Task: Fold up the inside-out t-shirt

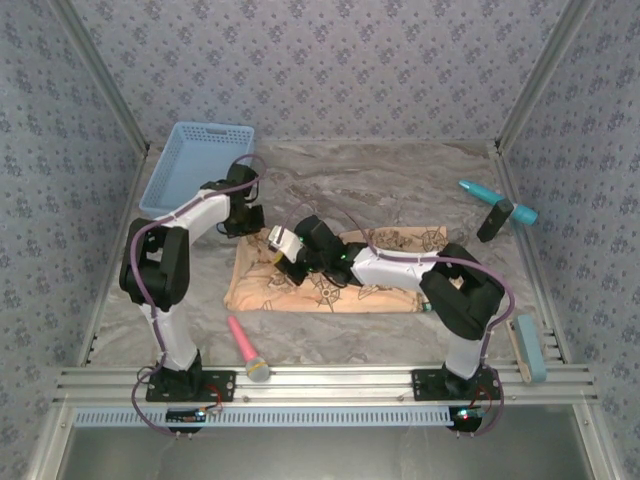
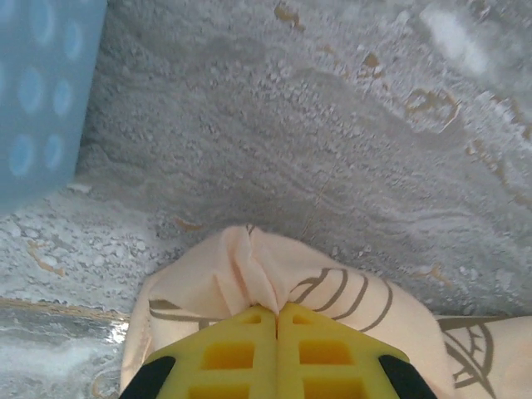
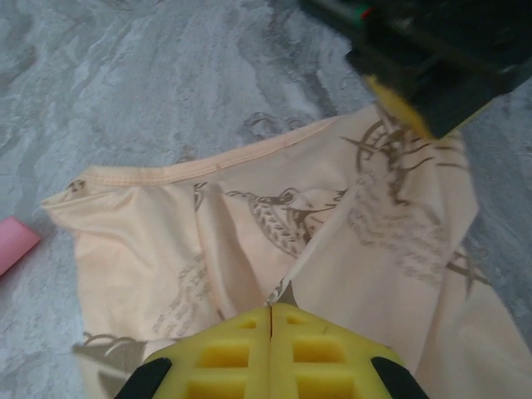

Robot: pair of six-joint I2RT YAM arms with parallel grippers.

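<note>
Closest to the left wrist camera, the left fingers [image 2: 233, 353], yellow and ribbed, are pressed together and pinch a puckered ridge of the t-shirt [image 2: 332, 291], which is peach cloth with brown curved lines. Beyond the fingertips lies the bare grey marbled worktop [image 2: 291, 150]. Further off, up and to their left, is a corner of a blue basket [image 2: 41, 91] with round holes.

On the right wrist camera, the right fingers [image 3: 320, 353] are likewise closed tight. They nip a fold of the shirt, and creases fan out from their tips. Ahead of them the cloth lies spread, printed with a brown winged emblem, and ends in a stitched hem with grey worktop past it. To the left of these fingers, the end of a pink tool [image 3: 15, 245] shows at the frame edge. Up and to their right, a blurred black wrist with a yellow tip comes down on the shirt's edge.

From above, the pink tool lies nearer than both pairs of fingers, its rounded head by the front rail. A pale blue brush [image 1: 530, 348] lies well to the right of the right fingers, at the worktop's edge. The shirt lies as a wide strip across the middle, with the right arm stretched over it. Both pairs of fingers meet it at its left end, the left pair at the far corner and the right pair just beside. The basket stands beyond the left fingers. Far off to the right lie a teal object [image 1: 480, 190] and a black one [image 1: 495, 220].
</note>
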